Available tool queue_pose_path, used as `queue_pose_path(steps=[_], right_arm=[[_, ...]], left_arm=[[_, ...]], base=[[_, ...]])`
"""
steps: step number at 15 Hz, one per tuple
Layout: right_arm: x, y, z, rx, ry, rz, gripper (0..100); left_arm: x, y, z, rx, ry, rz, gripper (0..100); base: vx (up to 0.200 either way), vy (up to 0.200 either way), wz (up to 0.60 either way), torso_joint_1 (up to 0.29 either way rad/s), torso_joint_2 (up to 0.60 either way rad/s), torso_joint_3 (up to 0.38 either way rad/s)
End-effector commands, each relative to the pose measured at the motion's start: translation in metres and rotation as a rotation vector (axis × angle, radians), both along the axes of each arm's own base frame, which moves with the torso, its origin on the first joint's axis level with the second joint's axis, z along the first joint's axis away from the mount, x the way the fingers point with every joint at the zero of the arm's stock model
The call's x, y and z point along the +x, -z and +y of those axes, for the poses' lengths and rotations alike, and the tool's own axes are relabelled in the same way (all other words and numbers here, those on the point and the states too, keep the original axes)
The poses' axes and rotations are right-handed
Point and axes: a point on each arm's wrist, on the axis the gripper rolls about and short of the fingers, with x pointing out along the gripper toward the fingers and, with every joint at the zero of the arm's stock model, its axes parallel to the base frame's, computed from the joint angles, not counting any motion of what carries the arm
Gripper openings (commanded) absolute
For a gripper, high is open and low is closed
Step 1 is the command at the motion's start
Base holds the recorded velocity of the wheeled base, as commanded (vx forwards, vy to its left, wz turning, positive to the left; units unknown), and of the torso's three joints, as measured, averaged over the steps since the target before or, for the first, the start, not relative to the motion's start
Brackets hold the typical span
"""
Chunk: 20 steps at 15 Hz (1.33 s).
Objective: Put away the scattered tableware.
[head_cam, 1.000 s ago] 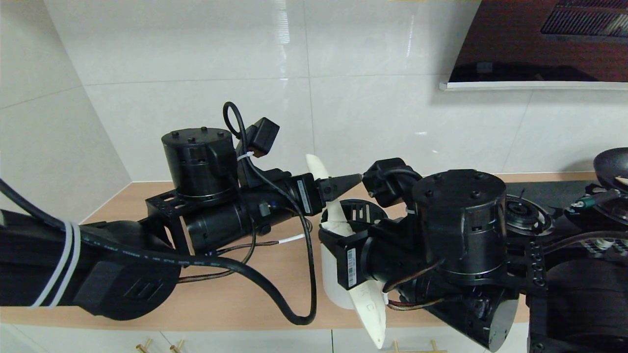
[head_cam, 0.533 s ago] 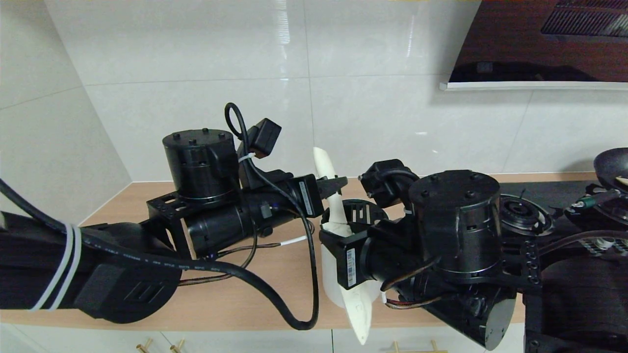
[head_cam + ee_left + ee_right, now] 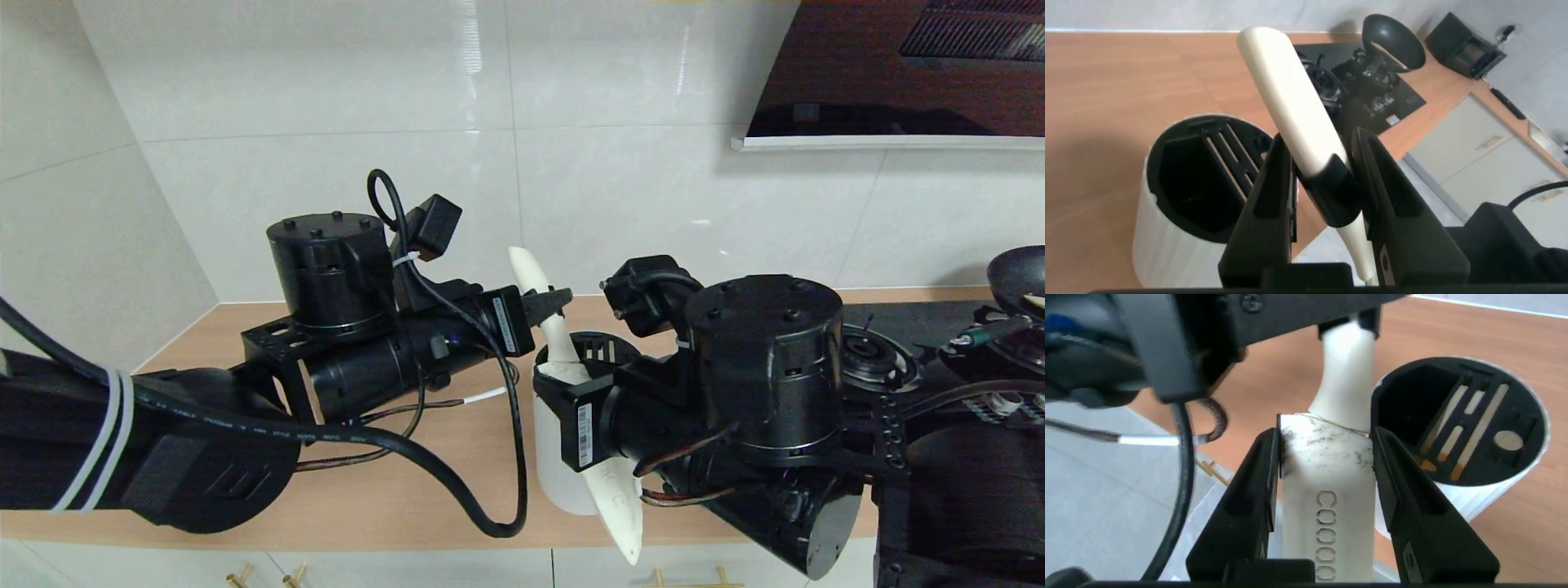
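Knife (image 3: 558, 343) handling is the point here: it is a long white one, pinched by both claws at once, so the step in hand looks like a pass from one claw to the other, or a shared lowering into the holder (image 3: 555, 457). To do it well, I would have one claw let go fully before the other shifts, since two firm grips pulling different ways could twist or snap it. Whichever claw has it should then stand it upright over an open slot in the holder's black insert before letting it sink, not push it in at a slant.

Going from the left, the left claw (image 3: 1327, 188) is nearly closed, its two fingers pressed on either side of the narrow handle a little below the rounded upper end. The knife runs on a slant from there, high end toward the wall, broad end low and toward the front edge of the counter (image 3: 424, 482). It crosses just in front of the holder's rim; whether it touches the rim I cannot tell. The right claw (image 3: 1327, 478) is opened wider and grips the flat, scuffed blade from both edges, with the holder just beside it. Farther right on the counter is the stove (image 3: 865, 343), well apart.
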Motion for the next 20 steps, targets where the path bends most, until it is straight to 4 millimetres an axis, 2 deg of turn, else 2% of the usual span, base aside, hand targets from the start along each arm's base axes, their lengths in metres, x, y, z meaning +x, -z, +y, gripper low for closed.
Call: queue_pose_path(steps=[1,3,6,7,11,12,13,15,20], right_arm=[[0.001,-0.005,-0.002,0.015,0.013,-0.011,100],[0.0,-0.007,-0.003,0.019,0.014,-0.016,100],[-0.009,-0.03,-0.018,0.074,0.016,-0.052,100],[-0.009,-0.042,-0.029,0.103,0.033,-0.074,100],[-0.003,-0.063,-0.062,0.14,0.11,-0.112,100],[-0.003,-0.073,-0.078,0.153,0.145,-0.126,100],[-0.002,-0.074,-0.081,0.154,0.155,-0.128,100],[0.004,-0.081,-0.098,0.162,0.198,-0.146,100],[0.006,-0.083,-0.105,0.167,0.207,-0.152,100]], left_arm=[[-0.002,-0.003,0.001,-0.004,0.001,-0.005,0],[-0.004,-0.007,0.003,-0.011,-0.002,-0.014,0],[-0.008,-0.015,0.007,-0.025,-0.033,-0.038,0],[-0.011,-0.022,0.011,-0.037,-0.04,-0.054,0],[-0.013,-0.029,0.016,-0.049,-0.065,-0.076,0],[-0.014,-0.037,0.024,-0.063,-0.083,-0.098,0],[-0.014,-0.039,0.026,-0.066,-0.089,-0.103,0],[-0.019,-0.055,0.04,-0.094,-0.12,-0.149,0],[-0.021,-0.077,0.047,-0.191,-0.135,-0.307,0]], base=[[0.0,0.0,0.0,0.0,0.0,0.0],[0.0,0.0,0.0,0.0,0.0,0.0],[0.0,0.0,0.0,0.0,0.0,0.0],[0.0,0.0,0.0,0.0,0.0,0.0],[0.0,0.0,0.0,0.0,0.0,0.0],[0.0,0.0,0.0,0.0,0.0,0.0],[0.0,0.0,0.0,0.0,0.0,0.0],[0.0,0.0,0.0,0.0,0.0,0.0],[0.0,0.0,0.0,0.0,0.0,0.0]])
